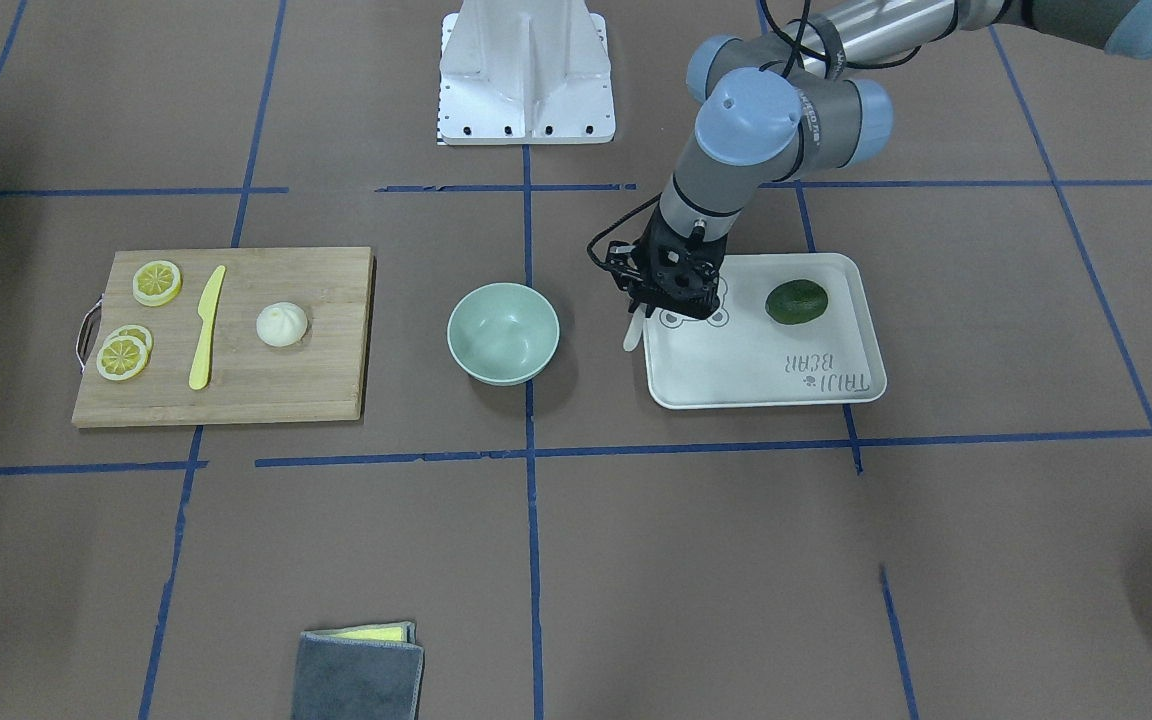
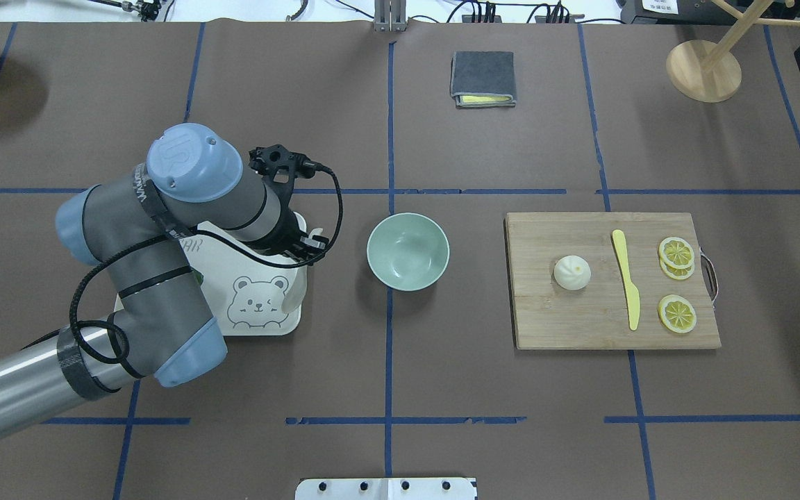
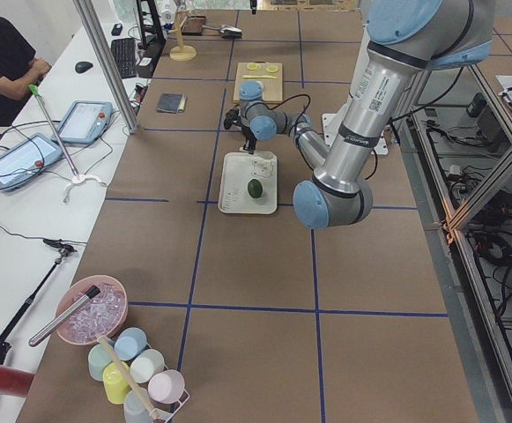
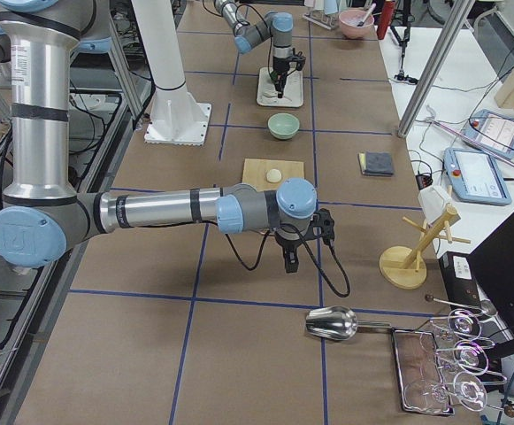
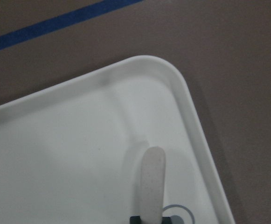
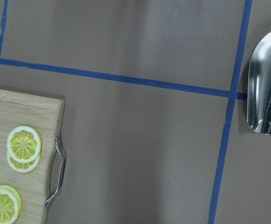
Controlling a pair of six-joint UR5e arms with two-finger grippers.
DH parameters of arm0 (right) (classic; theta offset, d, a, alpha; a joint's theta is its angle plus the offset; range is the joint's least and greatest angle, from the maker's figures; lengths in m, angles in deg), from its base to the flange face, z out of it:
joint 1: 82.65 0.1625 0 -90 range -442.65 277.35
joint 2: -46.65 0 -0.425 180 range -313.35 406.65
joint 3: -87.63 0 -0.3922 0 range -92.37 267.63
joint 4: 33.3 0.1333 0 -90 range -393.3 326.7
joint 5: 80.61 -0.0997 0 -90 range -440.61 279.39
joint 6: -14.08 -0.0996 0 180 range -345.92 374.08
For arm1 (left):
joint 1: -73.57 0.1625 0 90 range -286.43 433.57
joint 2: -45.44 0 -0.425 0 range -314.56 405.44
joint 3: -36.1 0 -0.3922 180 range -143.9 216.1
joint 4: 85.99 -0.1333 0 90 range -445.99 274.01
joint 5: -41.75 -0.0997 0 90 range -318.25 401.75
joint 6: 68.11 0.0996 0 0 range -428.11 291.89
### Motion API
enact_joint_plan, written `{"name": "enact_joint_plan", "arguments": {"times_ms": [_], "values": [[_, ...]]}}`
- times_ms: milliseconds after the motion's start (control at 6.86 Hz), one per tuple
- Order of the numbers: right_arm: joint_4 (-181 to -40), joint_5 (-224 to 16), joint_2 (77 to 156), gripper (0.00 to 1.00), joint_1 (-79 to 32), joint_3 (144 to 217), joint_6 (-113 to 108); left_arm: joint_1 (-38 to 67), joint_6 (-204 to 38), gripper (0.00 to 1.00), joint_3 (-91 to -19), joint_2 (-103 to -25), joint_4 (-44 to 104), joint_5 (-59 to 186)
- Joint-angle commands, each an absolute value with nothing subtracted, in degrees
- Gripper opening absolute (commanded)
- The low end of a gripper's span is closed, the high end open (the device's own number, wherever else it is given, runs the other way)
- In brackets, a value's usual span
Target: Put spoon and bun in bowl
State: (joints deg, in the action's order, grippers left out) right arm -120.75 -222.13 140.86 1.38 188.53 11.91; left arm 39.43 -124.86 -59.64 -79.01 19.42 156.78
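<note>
My left gripper is shut on the pale beige spoon and holds it just above the corner of the white bear-print tray nearest the bowl. In the left wrist view the spoon sticks out from the fingers over that tray corner. The mint-green bowl stands empty at the table's centre, also in the overhead view. The white bun lies on the wooden cutting board. My right gripper hovers above bare table beyond the board; I cannot tell whether it is open or shut.
A dark green avocado lies in the tray. A yellow knife and lemon slices share the board. A folded grey cloth, a wooden stand and a metal scoop lie further off.
</note>
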Motion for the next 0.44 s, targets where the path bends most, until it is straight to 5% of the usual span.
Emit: {"name": "enact_joint_plan", "arguments": {"times_ms": [0, 292], "values": [[-120.7, -222.4, 140.8, 1.0, 1.4, 188.7, 11.2, 39.7, -128.6, 0.0, -54.9, -86.4, 27.2, 156.4], [-120.5, -223.7, 140.4, 1.0, 0.3, 189.3, 5.1, 39.9, -128.6, 0.0, -46.7, -91.4, 33.4, 154.9]]}}
